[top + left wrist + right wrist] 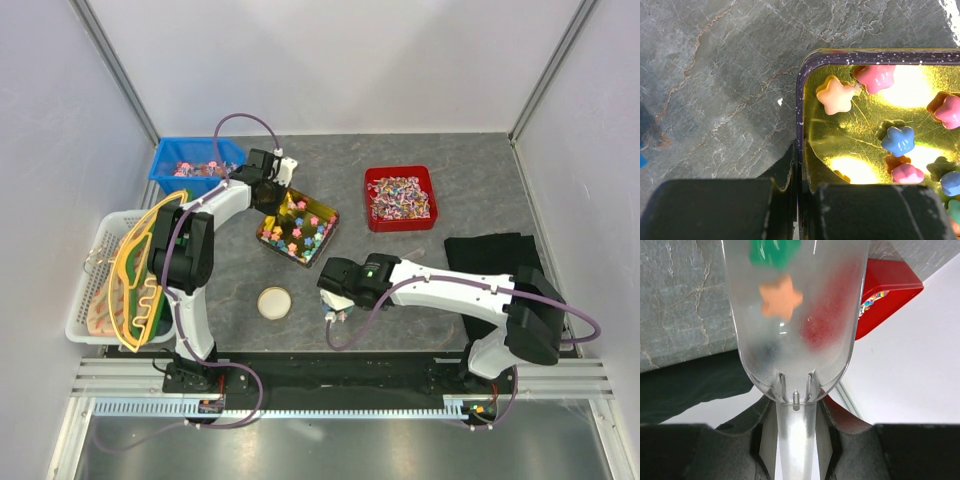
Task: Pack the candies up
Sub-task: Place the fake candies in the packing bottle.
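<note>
The candies [300, 232] are small star-shaped sweets in mixed colours, lying in a gold tin [327, 214] with a dark rim at the table's middle. My left gripper [272, 193] is shut on the tin's rim [800, 100] at its far-left corner; pink, blue and orange candies [835, 95] show inside. My right gripper [336, 292] is in front of the tin and shut on the handle of a clear plastic scoop [795, 335]. The scoop holds an orange star [781, 297] and a green candy [772, 252]. In the top view the scoop is mostly hidden under the wrist.
A blue bin [172, 160] of wrapped sweets stands at the back left and a red bin [374, 180] of wrapped sweets at the back right. A round cream lid or jar [274, 302] lies near the front. A white basket [88, 290] is at the left, a black cloth [495, 255] at the right.
</note>
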